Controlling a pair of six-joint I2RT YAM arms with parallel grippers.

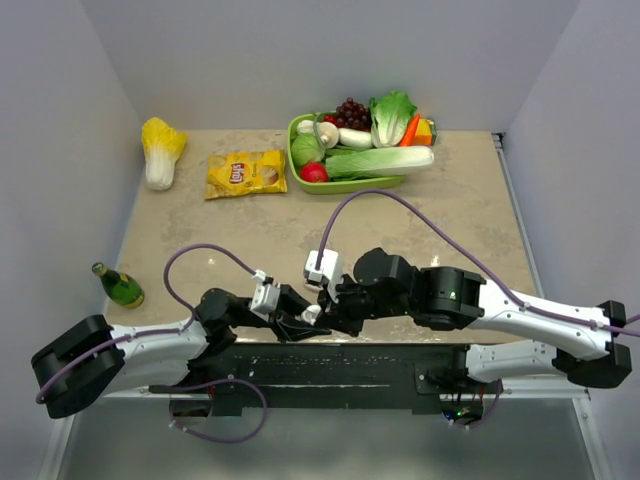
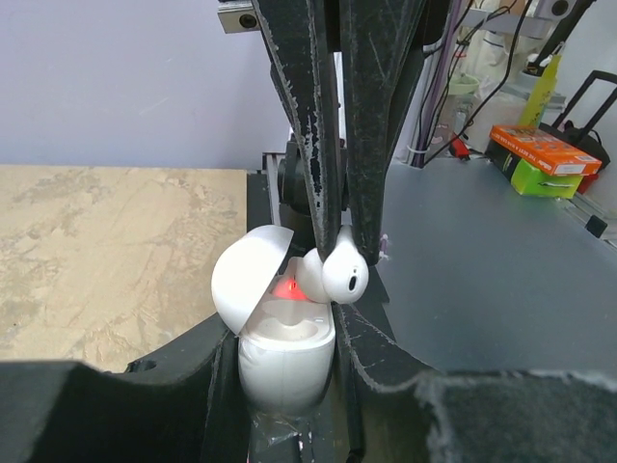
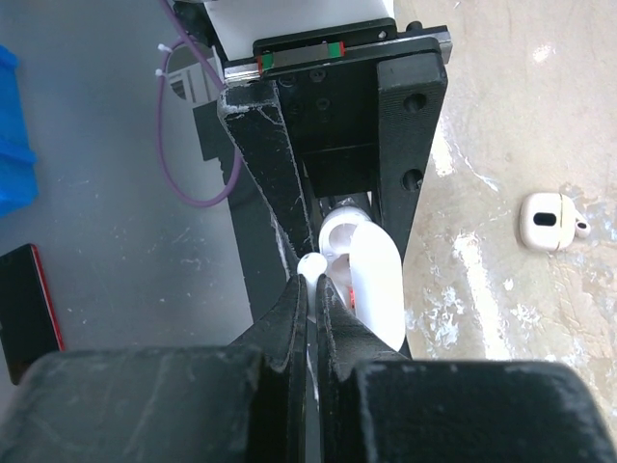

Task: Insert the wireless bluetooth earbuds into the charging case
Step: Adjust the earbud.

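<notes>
we find the left gripper clamped on the charging case, lid open. the right gripper pinches one earbud at the case's open mouth. a second white case lies apart on the table.

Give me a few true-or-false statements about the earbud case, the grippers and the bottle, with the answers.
1. The charging case has its lid open. True.
2. The right gripper is empty. False: it is shut on an earbud at the case's opening.
3. The left gripper holds the case. True.
4. The green bottle is on the right side of the table. False: it is at the left edge.
5. A second white case lies on the table. True.
</notes>
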